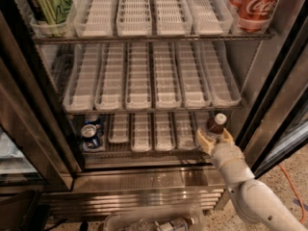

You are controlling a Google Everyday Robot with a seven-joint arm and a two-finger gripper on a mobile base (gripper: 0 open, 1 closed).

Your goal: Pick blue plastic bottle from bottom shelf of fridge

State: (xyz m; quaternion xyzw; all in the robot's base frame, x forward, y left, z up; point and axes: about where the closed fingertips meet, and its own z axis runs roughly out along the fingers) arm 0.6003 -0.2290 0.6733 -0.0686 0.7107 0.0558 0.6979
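The blue plastic bottle stands at the right end of the bottom shelf of the fridge. Only its white cap and dark brown neck show. My gripper reaches in from the lower right and is shut around the bottle's body, which it hides. The pale arm runs down to the lower right corner.
Blue soda cans stand at the shelf's left end. A green can and red Coke cans sit on the top rack. The dark door frame is close on the right. A steel sill fronts the shelf, with a clear bin below.
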